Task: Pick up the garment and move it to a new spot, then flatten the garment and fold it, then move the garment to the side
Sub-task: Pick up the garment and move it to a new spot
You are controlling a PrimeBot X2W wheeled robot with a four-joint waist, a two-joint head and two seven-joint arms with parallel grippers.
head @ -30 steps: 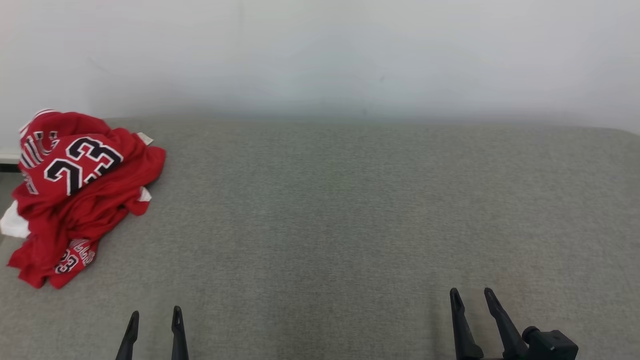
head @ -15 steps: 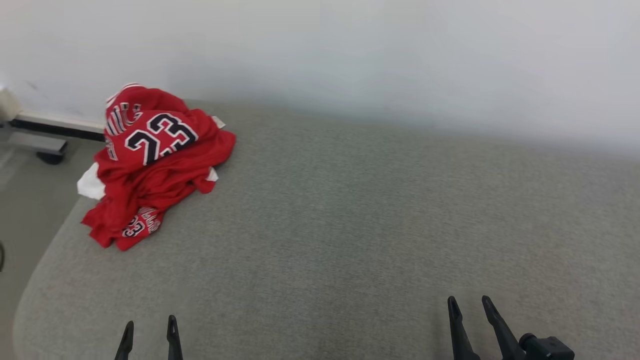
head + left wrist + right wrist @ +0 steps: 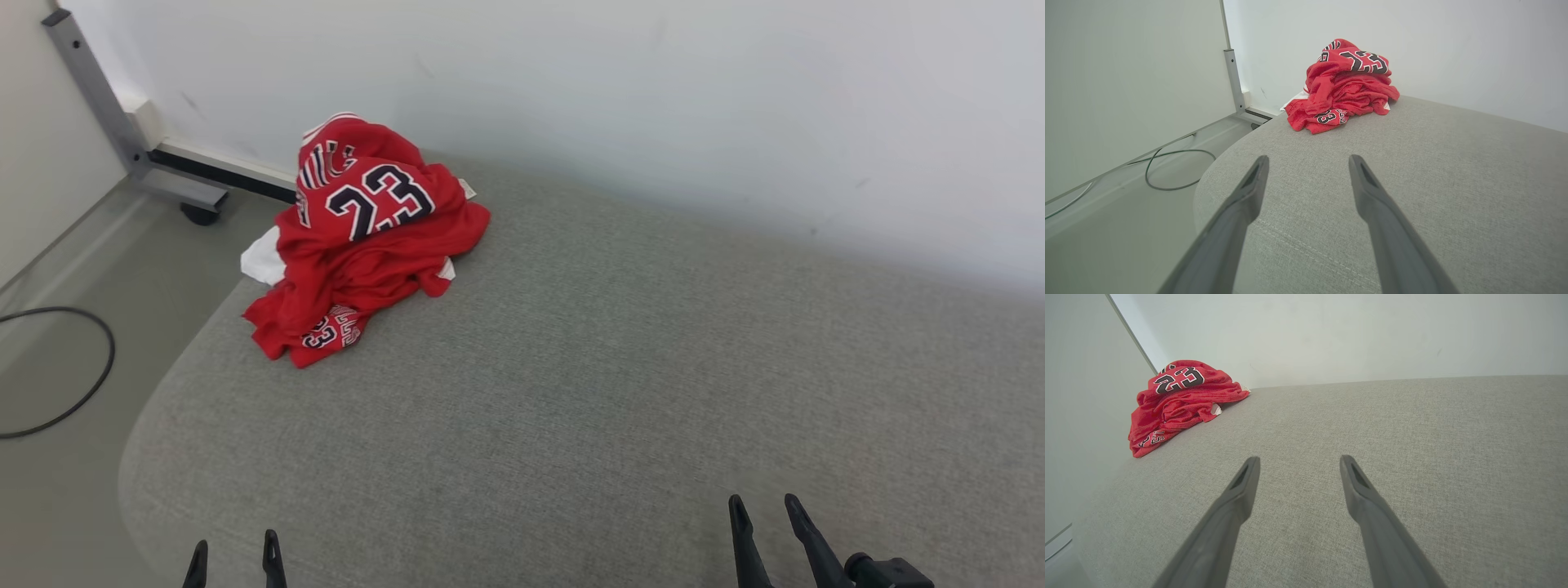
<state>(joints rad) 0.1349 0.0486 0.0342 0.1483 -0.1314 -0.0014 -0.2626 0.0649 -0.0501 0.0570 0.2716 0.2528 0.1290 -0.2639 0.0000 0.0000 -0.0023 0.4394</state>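
Heaped at the far left corner of the grey pad [image 3: 571, 367]: the red garment [image 3: 367, 245], crumpled, neither flattened nor folded. Shows a large black "23" outlined in white on top of the heap and a smaller "23" on a fold toward the pad's near side. Rests on the pad, close to both its far edge and its left edge. At the side of the heap nearest the pad's left edge: a bit of white fabric [image 3: 263, 260]. Cannot tell whether it belongs to the same garment.

At the pad's near left corner: the left gripper [image 3: 233, 545], two dark fingers [image 3: 1241, 204] spread wide apart, nothing between them but bare pad cloth. Points toward the pad's far left corner and lies well apart from the garment.

At the pad's near edge, toward its right half: the right gripper [image 3: 763, 502], likewise parted and empty. Holds nothing and lies well apart from the garment, with open pad cloth between.

Along the pad's far edge: a plain pale wall [image 3: 653, 82]. Beyond the pad's far left corner: a grey metal frame [image 3: 98, 90] with a dark caster [image 3: 200, 214], standing on the floor [image 3: 57, 490]. Off the pad's left side, on that floor: a loop of dark cable [image 3: 112, 353].
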